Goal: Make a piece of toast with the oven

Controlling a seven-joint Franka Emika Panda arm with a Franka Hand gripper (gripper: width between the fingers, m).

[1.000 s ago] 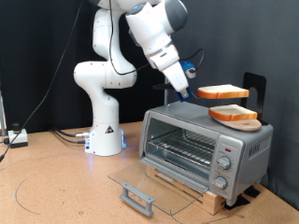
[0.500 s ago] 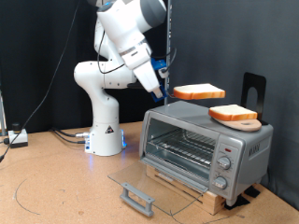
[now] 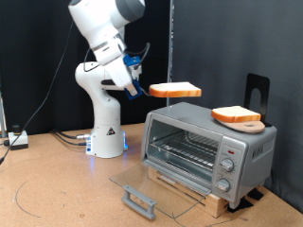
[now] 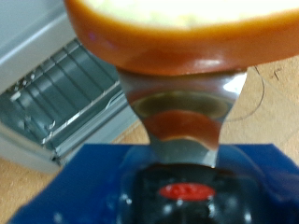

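Note:
My gripper (image 3: 142,90) is shut on the black handle of a spatula with a piece of toast (image 3: 175,91) on its blade, a pale tan slice with orange-brown crust, held flat in the air above and to the exterior view's left of the oven (image 3: 208,147). The oven is silver-grey; its glass door (image 3: 151,185) lies open and flat, and the wire rack (image 3: 185,151) shows inside. A second, similar slice (image 3: 236,114) lies on a round wooden board on the oven's top. In the wrist view the toast (image 4: 177,37) fills the top of the frame over the spatula's metal blade (image 4: 182,117), with the oven rack (image 4: 61,89) at the left.
The white robot base (image 3: 106,132) stands to the exterior view's left of the oven on the brown table. The door's grey bar handle (image 3: 139,200) juts toward the exterior view's bottom. A black stand (image 3: 256,90) rises behind the oven. Cables (image 3: 19,140) lie at the exterior view's left.
My gripper has carried the toast from above the oven's top toward the exterior view's left, away from the board and a little higher. The second slice has stayed in place.

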